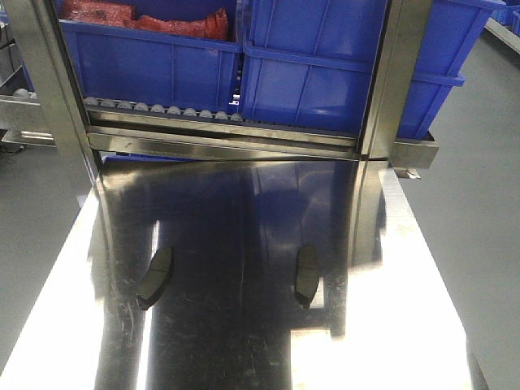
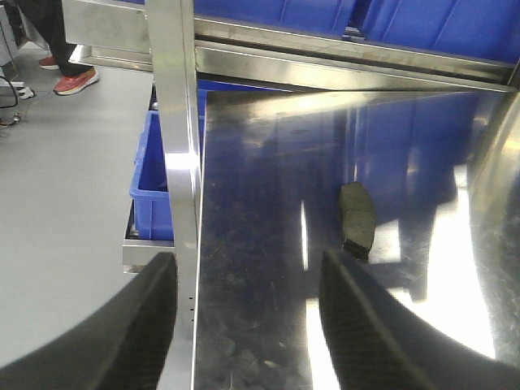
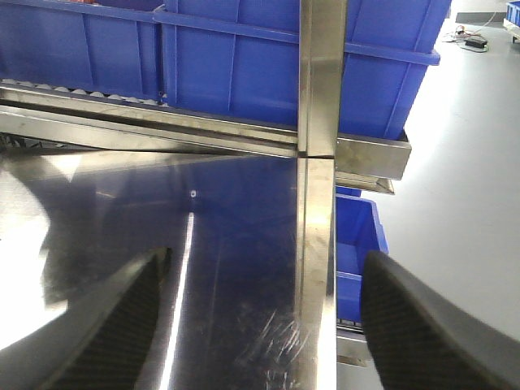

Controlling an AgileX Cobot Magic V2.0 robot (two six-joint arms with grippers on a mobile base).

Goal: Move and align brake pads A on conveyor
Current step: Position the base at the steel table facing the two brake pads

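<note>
Two brake pads A [image 1: 155, 277] lie flat mid-tabletop [image 1: 244, 203], well apart, one toward each tabletop side, likely so each arm takes its own. Conveyor in view beyond the tabletop. Left hand [image 2: 248, 268] spread, empty, over tabletop's left edge, one pad just ahead. Right hand [image 3: 266, 260] spread, empty, over tabletop's right edge, no pad in its view

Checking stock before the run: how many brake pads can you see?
2. One brake pad lies on the left of the steel tabletop, angled; the other brake pad lies on the right, apart from it. Others may sit outside the views.
</note>
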